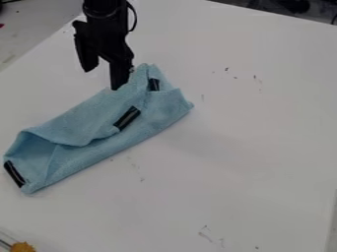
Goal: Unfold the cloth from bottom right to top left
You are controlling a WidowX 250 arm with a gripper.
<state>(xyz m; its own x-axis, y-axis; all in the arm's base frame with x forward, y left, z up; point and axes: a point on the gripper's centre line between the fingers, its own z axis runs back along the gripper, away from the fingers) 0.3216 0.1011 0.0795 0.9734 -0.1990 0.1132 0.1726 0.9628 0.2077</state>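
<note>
The white tabletop [237, 162] is supporting everything. Across its left half, the light blue microfiber-like cloth [89, 120] is lying folded and rumpled on a diagonal. The black WidowX arm [107, 19] is hanging at the cloth's upper edge, its gripper [103, 79] spreading its two fingers with nothing between them; whether one is touching the fabric, I cannot tell. Three black strips [127, 118] are marking the cloth. Overlapping layers are posing the main risk: a deep pinch could be catching several and dragging the whole bundle, while a shallow one could be slipping off.
</note>
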